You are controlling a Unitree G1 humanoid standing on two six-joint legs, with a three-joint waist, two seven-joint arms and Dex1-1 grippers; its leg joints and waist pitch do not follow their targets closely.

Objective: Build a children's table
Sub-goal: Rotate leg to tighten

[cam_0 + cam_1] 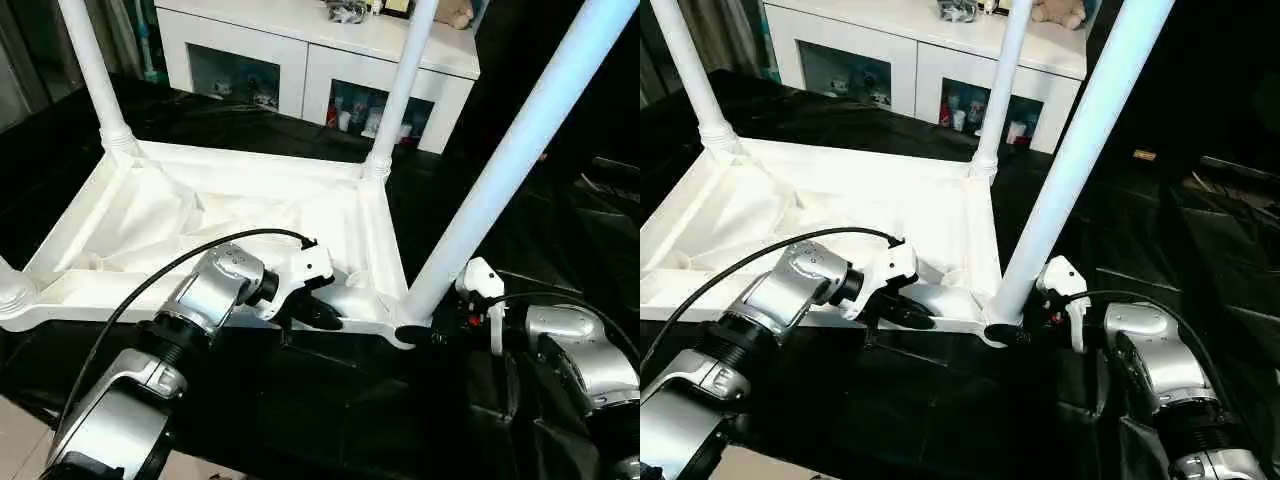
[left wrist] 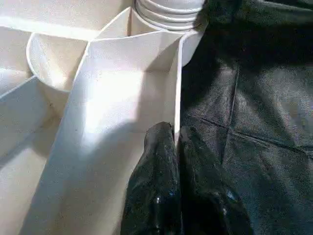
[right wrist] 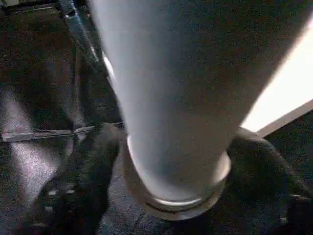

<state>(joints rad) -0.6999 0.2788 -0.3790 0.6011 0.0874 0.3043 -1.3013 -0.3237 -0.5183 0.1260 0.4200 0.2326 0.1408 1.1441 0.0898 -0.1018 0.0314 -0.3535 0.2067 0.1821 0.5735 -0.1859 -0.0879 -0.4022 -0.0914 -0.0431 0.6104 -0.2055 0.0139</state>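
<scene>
Three legs visible upright in the tabletop's [image 1: 150, 215] corner sockets, plus the top of a fourth socket at our near left [image 1: 12, 293]. Tabletop lies upside down on black sheeting [image 1: 330, 400], ribbed underside facing up, diagonal braces showing.

Far-left leg [image 1: 92, 70] and far-right leg [image 1: 400, 90] stand in the back corners. Near-right leg [image 1: 510, 160] sits in the near right corner socket [image 3: 171, 196] and leans toward our right in the head views.

Our left gripper [image 1: 318, 316] is on the tabletop's near edge wall, just left of that near-right corner. In the left wrist view its two black fingers [image 2: 156, 196] are pressed together with the thin white rim wall pinched between them, one finger inside the tray, one outside over the sheeting. So: clenched on the tabletop rim.

Our right gripper [image 3: 173, 191] is at the base of the near-right leg. In the right wrist view one black finger [image 3: 83, 186] sits on each side of the leg's base collar, straddling it. Fingers are spread wide; whether they actually press the leg we cannot tell.

Beyond the table: a white cabinet [image 1: 300, 45] with glass doors, small items behind the glass, and a few objects on top, including what looks like a soft toy [image 1: 1055, 12].
</scene>
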